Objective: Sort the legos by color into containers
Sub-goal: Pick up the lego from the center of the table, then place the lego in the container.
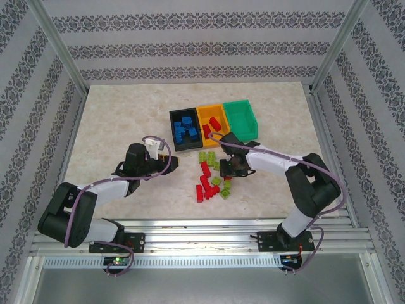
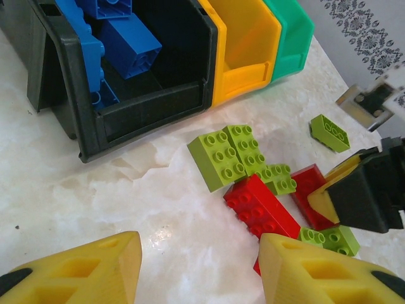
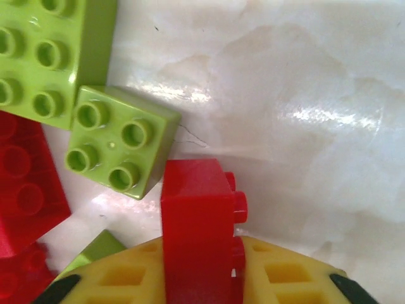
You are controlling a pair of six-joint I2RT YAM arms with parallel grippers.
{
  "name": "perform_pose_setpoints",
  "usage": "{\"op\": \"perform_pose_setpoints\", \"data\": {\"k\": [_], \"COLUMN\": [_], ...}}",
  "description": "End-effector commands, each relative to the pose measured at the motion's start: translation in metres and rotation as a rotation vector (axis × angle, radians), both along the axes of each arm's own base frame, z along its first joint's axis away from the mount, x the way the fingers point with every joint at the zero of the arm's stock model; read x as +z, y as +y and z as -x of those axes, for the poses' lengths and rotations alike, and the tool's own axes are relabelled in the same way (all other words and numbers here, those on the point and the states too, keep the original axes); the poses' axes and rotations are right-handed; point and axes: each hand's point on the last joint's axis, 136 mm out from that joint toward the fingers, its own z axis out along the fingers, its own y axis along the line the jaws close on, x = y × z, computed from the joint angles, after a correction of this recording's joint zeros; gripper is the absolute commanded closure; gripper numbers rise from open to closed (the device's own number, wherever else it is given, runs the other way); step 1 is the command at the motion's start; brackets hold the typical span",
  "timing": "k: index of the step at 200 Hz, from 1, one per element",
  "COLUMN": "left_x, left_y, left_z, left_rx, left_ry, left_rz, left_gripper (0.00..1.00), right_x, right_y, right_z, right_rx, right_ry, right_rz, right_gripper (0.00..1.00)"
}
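The black bin holds blue legos. Beside it the orange-yellow bin holds a few red ones, and the green bin stands to its right. Loose red and lime legos lie in front of the bins. My right gripper is shut on a red lego, low over the pile's right side. A small lime lego lies just left of it. My left gripper is open and empty, left of the pile, near a long red lego.
The bins stand in a row at the table's middle back. The right gripper's black and yellow finger reaches into the left wrist view among the legos. Patterned walls and metal posts enclose the marble table.
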Motion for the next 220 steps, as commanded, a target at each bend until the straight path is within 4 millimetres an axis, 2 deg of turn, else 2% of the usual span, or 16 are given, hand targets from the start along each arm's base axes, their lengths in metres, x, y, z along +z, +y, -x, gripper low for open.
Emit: {"op": "perform_pose_setpoints", "data": {"k": [1, 33, 54, 91, 118, 129, 137, 155, 171, 183, 209, 220], "left_x": [0.01, 0.01, 0.009, 0.001, -0.006, -0.01, -0.011, -0.012, -0.012, -0.013, -0.016, -0.017], "left_y": [-0.005, -0.004, -0.004, -0.006, -0.014, -0.023, -0.03, -0.051, -0.067, -0.075, -0.074, -0.071], "left_z": [-0.004, -0.005, -0.005, -0.006, -0.002, 0.006, 0.012, 0.028, 0.04, 0.047, 0.05, 0.049], "left_rx": [-0.016, -0.009, -0.012, -0.021, -0.02, -0.038, -0.056, -0.101, -0.139, -0.154, -0.113, -0.082], "left_ry": [-0.032, -0.036, -0.031, 0.004, 0.086, 0.121, 0.135, 0.157, 0.167, 0.18, 0.204, 0.215], "left_rz": [0.001, -0.011, -0.01, -0.019, -0.017, -0.032, -0.051, -0.109, -0.152, -0.168, -0.15, -0.135], "left_gripper": [0.48, 0.48, 0.48, 0.48, 0.48, 0.48, 0.48, 0.47, 0.46, 0.45, 0.44, 0.44], "right_x": [0.012, 0.029, 0.05, 0.09, 0.095, 0.096, 0.096, 0.098, 0.1, 0.102, 0.107, 0.099], "right_y": [-0.005, -0.009, -0.007, 0.016, 0.027, 0.033, 0.036, 0.041, 0.043, 0.043, 0.043, 0.04], "right_z": [0.004, -0.002, -0.02, -0.079, -0.131, -0.151, -0.164, -0.184, -0.189, -0.185, -0.159, -0.141], "right_rx": [0.016, 0.013, 0.016, 0.026, 0.019, 0.026, 0.029, 0.044, 0.055, 0.058, 0.082, 0.1], "right_ry": [-0.014, -0.042, -0.101, -0.21, -0.233, -0.234, -0.24, -0.253, -0.254, -0.256, -0.251, -0.235], "right_rz": [0.0, -0.028, -0.06, -0.137, -0.175, -0.195, -0.198, -0.186, -0.18, -0.195, -0.226, -0.216], "right_gripper": [0.79, 0.84, 0.83, 0.81, 0.79, 0.78, 0.74, 0.58, 0.52, 0.51, 0.5, 0.5]}}
